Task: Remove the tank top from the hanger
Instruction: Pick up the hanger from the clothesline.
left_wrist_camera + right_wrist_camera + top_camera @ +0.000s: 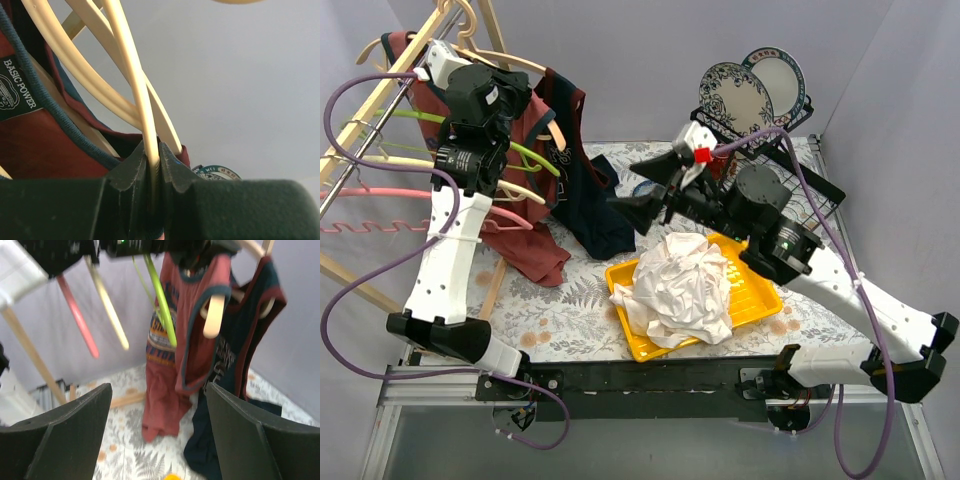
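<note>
Wood drying rack (360, 130) stands far left, carrying pink (380, 192) and green hangers (535, 158). Left gripper (152, 161) is raised beside it, its jaws pinched tight on a thin rod of the cream hanger (131, 70). The maroon and navy tank top (525, 240) is on that hanger, straps over its arms, the body hanging down to the floral-patterned table (570, 310), where the navy part bunches. Right gripper (638, 190) points at the garment from the right, fingers spread wide and holding nothing, clear of the cloth. Nearer the front, a yellow tray (760, 300) holds a crumpled white cloth (680, 285). A black dish rack (810, 190) with patterned plates (735, 95) sits at the far right
</note>
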`<state>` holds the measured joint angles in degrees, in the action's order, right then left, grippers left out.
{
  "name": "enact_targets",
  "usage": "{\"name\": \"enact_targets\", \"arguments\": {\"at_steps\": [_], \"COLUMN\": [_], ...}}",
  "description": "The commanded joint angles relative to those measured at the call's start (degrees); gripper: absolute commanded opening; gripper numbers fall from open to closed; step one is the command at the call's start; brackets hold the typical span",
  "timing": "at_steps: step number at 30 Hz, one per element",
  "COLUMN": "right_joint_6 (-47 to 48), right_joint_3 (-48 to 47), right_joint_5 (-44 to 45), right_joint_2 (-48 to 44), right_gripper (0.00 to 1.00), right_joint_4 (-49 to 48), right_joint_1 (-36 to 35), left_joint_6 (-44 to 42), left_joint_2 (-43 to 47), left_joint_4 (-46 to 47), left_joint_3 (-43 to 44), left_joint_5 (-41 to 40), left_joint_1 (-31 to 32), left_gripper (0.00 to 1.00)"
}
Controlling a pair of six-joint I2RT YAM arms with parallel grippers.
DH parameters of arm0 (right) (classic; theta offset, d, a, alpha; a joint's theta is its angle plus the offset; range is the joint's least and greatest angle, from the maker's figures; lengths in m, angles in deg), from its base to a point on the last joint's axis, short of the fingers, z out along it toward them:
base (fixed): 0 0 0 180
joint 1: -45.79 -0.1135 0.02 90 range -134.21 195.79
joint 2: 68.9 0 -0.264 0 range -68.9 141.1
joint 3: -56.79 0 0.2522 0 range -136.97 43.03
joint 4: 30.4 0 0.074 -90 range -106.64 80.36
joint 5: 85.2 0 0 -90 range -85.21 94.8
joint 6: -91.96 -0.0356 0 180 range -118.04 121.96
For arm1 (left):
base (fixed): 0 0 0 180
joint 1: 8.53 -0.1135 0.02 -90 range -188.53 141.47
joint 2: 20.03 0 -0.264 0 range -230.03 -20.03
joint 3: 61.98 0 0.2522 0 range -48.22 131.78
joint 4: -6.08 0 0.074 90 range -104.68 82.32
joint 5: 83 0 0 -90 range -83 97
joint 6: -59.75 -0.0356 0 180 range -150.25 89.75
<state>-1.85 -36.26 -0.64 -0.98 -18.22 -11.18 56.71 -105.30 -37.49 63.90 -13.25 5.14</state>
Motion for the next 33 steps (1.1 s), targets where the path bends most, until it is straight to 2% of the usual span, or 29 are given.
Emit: {"name": "enact_targets", "arguments": {"at_steps": [1, 10, 17, 30, 33], "right_joint_6": [0.56, -1.72, -4.18, -7.87, -8.75], "right_joint_3": [-9.38, -22.83, -31.89, -42.00, -42.00], "right_joint_5": [0.78, 2.27, -0.81, -2.48, -2.30], "right_joint_2": [7.56, 21.89, 32.35, 41.85, 42.47], "right_gripper": [0.84, 0.82, 0.78, 0.72, 0.67], "right_joint_4": [-3.77, -7.99, -8.17, -8.08, -8.61], "right_joint_1": [0.90, 2.30, 2.65, 3.44, 3.44], "left_joint_6": [-2.76, -1.18, -1.00, -0.74, -0.21], "left_joint_2": [6.17, 7.14, 8.02, 10.04, 10.65], "left_joint_4": [5.37, 5.10, 5.19, 5.28, 5.72], "left_joint_3": [1.44, 1.18, 0.91, -0.14, -1.02], "left_joint_5": [2.93, 7.06, 8.30, 8.74, 9.79], "left_joint_1": [0.04, 0.04, 0.13, 0.04, 0.04], "left_gripper": [0.00, 0.00, 0.00, 0.00, 0.00]}}
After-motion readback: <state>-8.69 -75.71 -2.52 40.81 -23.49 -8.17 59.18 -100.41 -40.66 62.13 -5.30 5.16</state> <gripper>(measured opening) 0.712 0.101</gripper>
